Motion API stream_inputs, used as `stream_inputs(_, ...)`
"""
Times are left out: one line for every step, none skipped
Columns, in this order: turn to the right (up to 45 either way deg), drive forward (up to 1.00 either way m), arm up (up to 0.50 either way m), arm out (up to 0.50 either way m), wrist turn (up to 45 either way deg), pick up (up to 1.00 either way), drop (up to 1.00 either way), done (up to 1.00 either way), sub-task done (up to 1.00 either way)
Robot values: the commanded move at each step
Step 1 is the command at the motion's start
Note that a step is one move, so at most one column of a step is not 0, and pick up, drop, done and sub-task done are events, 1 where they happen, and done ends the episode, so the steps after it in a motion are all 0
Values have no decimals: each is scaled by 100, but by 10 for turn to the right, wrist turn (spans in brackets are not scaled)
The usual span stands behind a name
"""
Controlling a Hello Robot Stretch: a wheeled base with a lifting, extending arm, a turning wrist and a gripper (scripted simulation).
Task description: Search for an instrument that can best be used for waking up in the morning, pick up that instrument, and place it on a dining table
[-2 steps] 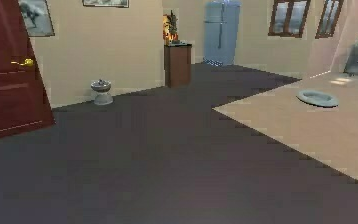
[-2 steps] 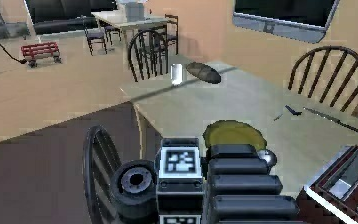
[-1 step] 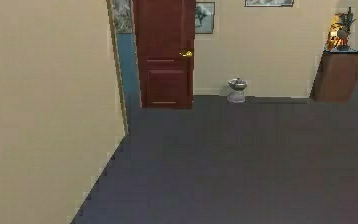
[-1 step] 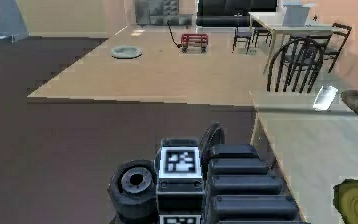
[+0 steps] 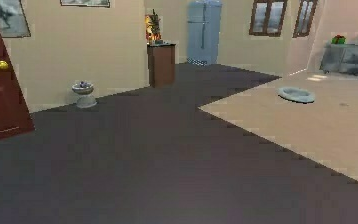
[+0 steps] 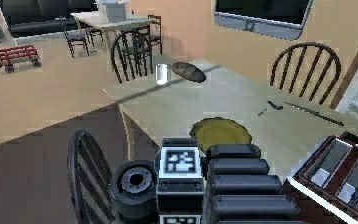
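Note:
A pale dining table (image 6: 177, 105) runs across the middle of the arm side view. On it stand a small clear glass (image 6: 162, 74), a dark oval thing (image 6: 192, 71), a round brownish plate (image 6: 222, 131) and thin dark utensils (image 6: 292, 105). The arm's dark bar with its white marked square (image 6: 182, 163) rises at the bottom edge. Left of it sits the gripper's dark body (image 6: 136, 186), low against the table's near corner. Its far end is not clear, so I cannot tell whether it holds anything.
Dark chairs (image 6: 133, 55) (image 6: 307, 68) (image 6: 87, 170) ring the table, and a dark toaster (image 6: 337, 178) lies at the lower right. Farther off stand a second table (image 6: 107, 20) and a red wagon (image 6: 19, 56). The forward view has dark floor, a red door (image 5: 2, 85), a brown cabinet (image 5: 161, 64) and a blue fridge (image 5: 203, 30).

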Motion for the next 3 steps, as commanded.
stream_inputs(450,0,0,0,0,0,0,0,0)
stream_inputs(450,0,0,0,0,0,0,0,0)
stream_inputs(180,0,0,0,0,0,0,0,0)
